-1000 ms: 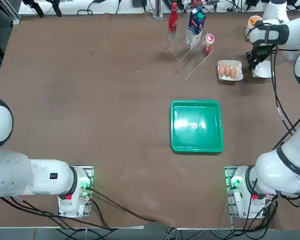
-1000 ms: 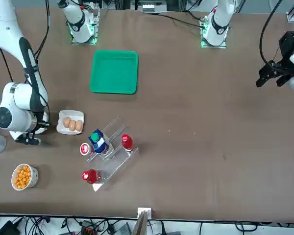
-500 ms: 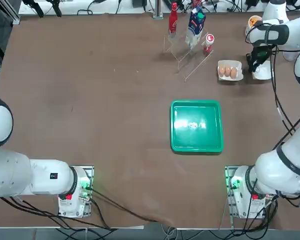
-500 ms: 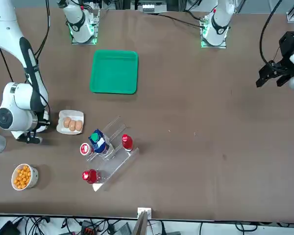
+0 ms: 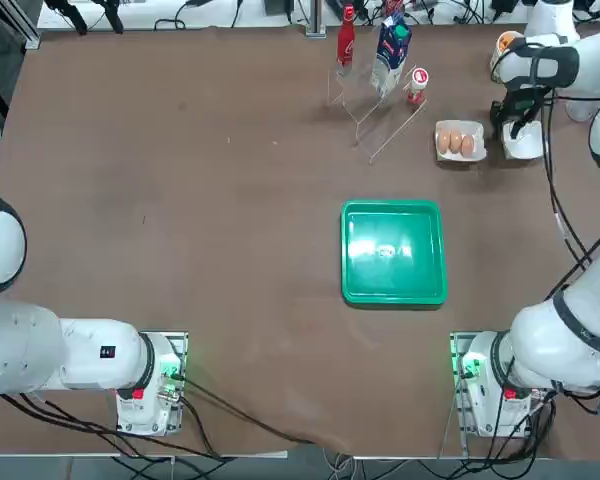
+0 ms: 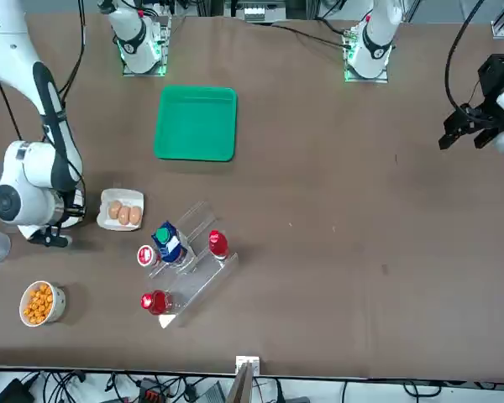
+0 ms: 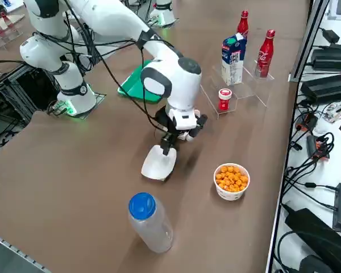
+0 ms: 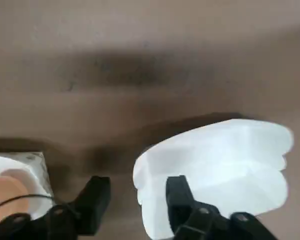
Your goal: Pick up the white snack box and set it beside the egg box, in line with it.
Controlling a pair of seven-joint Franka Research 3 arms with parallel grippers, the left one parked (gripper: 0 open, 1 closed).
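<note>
Letting go of the white snack box [image 8: 215,170]

My right gripper [image 8: 135,200] is open, holding nothing; I'd lift straight up so the box stays beside the egg box [image 5: 459,141].

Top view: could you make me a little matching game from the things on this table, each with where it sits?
Things:
1. green tray
2. egg box
3. snack box
4. right tool

Places:
A. right beside the egg box, on the table
B. middle of the table, nearest the arm bases
C. between the clear rack and the snack box
D. at the snack box's edge, open

Pairs: 1-B, 2-C, 3-A, 4-D
</note>
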